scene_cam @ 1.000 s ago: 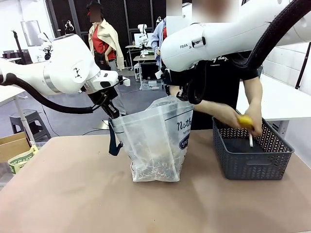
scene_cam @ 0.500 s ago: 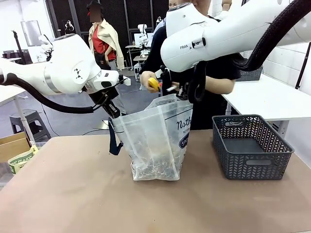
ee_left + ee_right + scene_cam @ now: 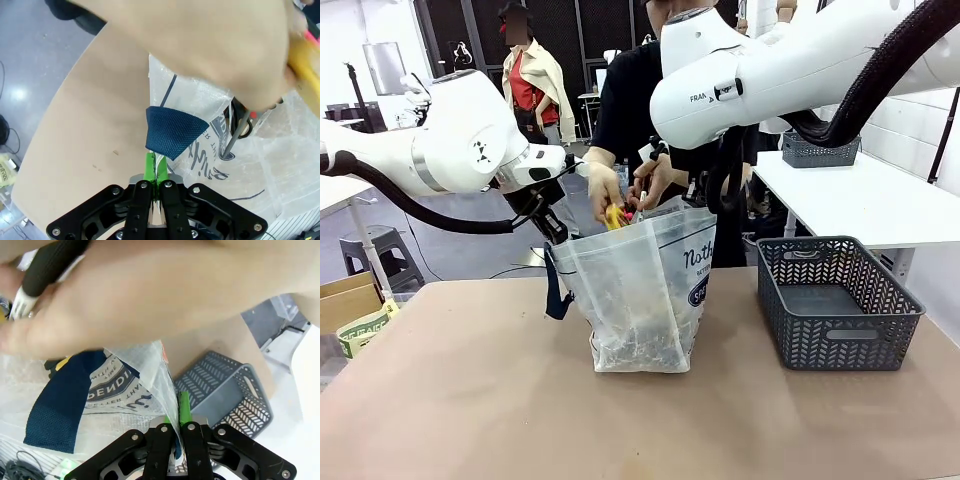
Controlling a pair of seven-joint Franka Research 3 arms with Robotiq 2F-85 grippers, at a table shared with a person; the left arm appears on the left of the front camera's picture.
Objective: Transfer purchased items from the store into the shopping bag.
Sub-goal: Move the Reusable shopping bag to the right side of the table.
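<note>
The shopping bag (image 3: 640, 290), translucent white with navy handles, stands upright mid-table, its mouth held apart. My left gripper (image 3: 552, 232) is shut on the bag's left rim; in the left wrist view the gripper (image 3: 154, 167) pinches the plastic beside the navy handle (image 3: 172, 131). On the bag's right rim my right gripper (image 3: 705, 205) is shut too, seen as the gripper (image 3: 177, 407) clamping the rim. The person's hands (image 3: 625, 190) hover over the bag's mouth, one holding a yellow item (image 3: 616, 216), also seen as a blurred yellow item (image 3: 306, 59). A hand (image 3: 150, 295) grips a black-handled tool (image 3: 42, 275).
A dark grey lattice basket (image 3: 840, 305) stands on the table to the bag's right, seen too as the basket (image 3: 225, 385). A second basket (image 3: 817, 150) rests on the white side table behind. Cardboard boxes (image 3: 355, 310) sit at the left edge.
The person took a yellow item out of the grey basket, carried it leftward, and now holds it at the bag's mouth with one hand. Both grippers stayed put on the rim.
</note>
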